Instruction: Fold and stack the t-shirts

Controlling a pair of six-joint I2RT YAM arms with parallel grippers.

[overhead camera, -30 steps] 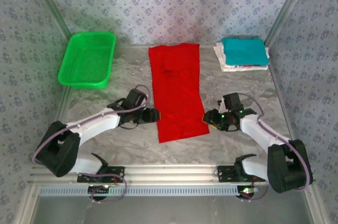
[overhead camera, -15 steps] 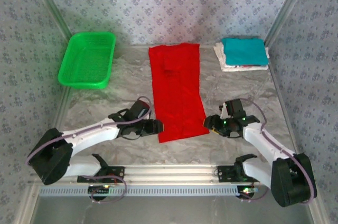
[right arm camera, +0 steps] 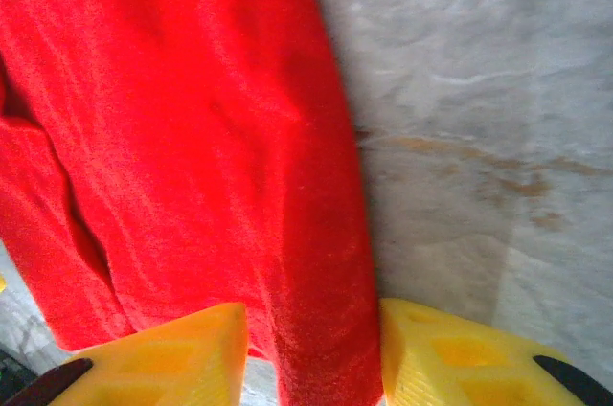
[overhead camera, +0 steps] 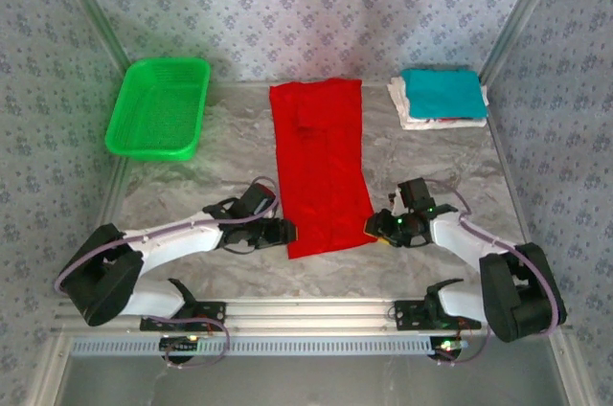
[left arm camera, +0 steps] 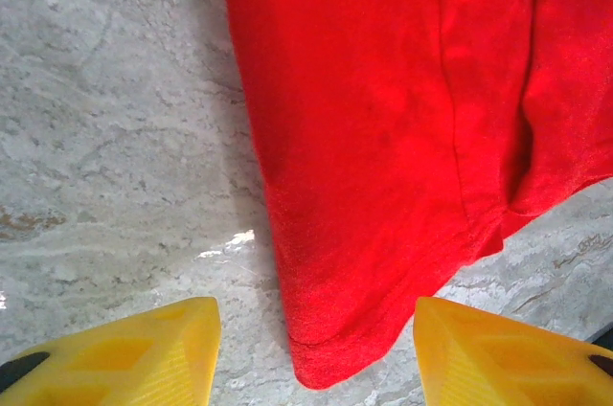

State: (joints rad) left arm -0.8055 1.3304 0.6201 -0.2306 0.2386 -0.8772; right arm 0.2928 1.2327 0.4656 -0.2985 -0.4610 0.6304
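The red t-shirt (overhead camera: 321, 167) lies flat mid-table as a long strip folded lengthwise. My left gripper (overhead camera: 287, 231) sits low at its near left corner, open. In the left wrist view that corner of the red t-shirt (left arm camera: 383, 119) lies between the spread yellow fingers of the left gripper (left arm camera: 314, 315), touching neither. My right gripper (overhead camera: 374, 227) is at the near right corner. In the right wrist view the right gripper (right arm camera: 311, 315) straddles the edge of the red t-shirt (right arm camera: 172, 119), jaws narrowed, a sliver of gap left. A folded teal t-shirt (overhead camera: 441, 90) rests on a whitish one (overhead camera: 431, 122) at the back right.
A green mesh basket (overhead camera: 168, 61) stands at the back left. Patterned walls close in the marble table (overhead camera: 192, 176) on three sides. A metal rail with both arm bases runs along the near edge.
Both grippers have come down toward me to the shirt's near corners. The right jaws have narrowed around the right edge. The left jaws keep the same spread.
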